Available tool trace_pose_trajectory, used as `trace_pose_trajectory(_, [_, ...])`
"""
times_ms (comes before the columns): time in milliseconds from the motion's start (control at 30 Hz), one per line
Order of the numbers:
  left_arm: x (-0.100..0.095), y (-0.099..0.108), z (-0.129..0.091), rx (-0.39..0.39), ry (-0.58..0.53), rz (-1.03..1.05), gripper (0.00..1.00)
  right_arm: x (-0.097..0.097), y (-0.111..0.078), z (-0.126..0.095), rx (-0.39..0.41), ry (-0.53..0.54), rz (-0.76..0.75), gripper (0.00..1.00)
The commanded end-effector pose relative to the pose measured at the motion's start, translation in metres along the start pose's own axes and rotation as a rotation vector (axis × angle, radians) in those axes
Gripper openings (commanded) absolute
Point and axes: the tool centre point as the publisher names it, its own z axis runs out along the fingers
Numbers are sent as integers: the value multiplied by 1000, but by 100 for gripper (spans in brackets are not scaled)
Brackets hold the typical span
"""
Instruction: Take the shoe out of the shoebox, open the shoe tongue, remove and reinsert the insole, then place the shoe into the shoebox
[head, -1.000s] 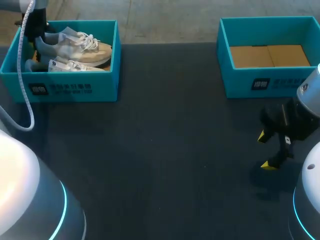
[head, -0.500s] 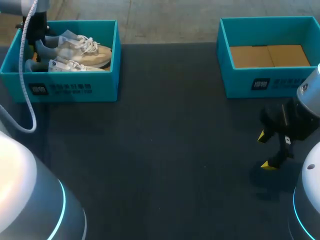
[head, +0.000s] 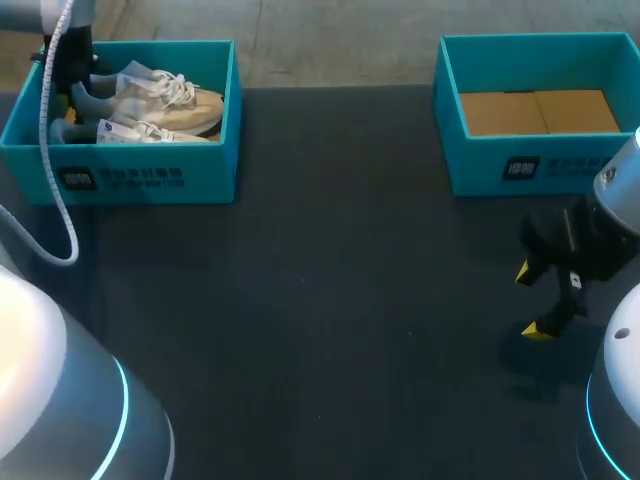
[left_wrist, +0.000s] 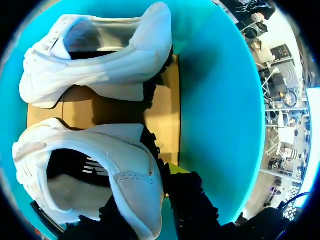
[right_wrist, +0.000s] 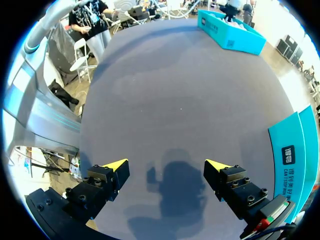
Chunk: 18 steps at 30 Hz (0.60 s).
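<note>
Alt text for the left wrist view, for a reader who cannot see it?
The left gripper sits at the heel of the nearer white shoe inside a teal shoebox; a second white shoe lies ahead of it.

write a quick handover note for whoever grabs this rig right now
Left gripper: down inside the left shoebox, at the heel of the nearer shoe; it still has a grip on it.
Right gripper: open, holding nothing, over the bare table in front of the right shoebox.
Things: both shoes are inside the left shoebox, the other shoe beside the nearer one. The right shoebox holds only its cardboard liner.
Done: the shoe work is finished; the shoe is back down in the left shoebox.
Left: let go of the shoe and draw the left gripper away.
</note>
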Motion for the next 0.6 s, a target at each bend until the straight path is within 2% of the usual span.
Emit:
trace_pose_trajectory(33, [4,4,2,-1,-19,0,13,2,0,0,0,-3,0,100])
trace_pose_trajectory(233, [5,4,0,-12,-29,2,32,2,0,0,0,-3,0,100])
trace_pose_trajectory(600, [3,2,-13,-31,-59,7,45,2,0,0,0,-3,0,100])
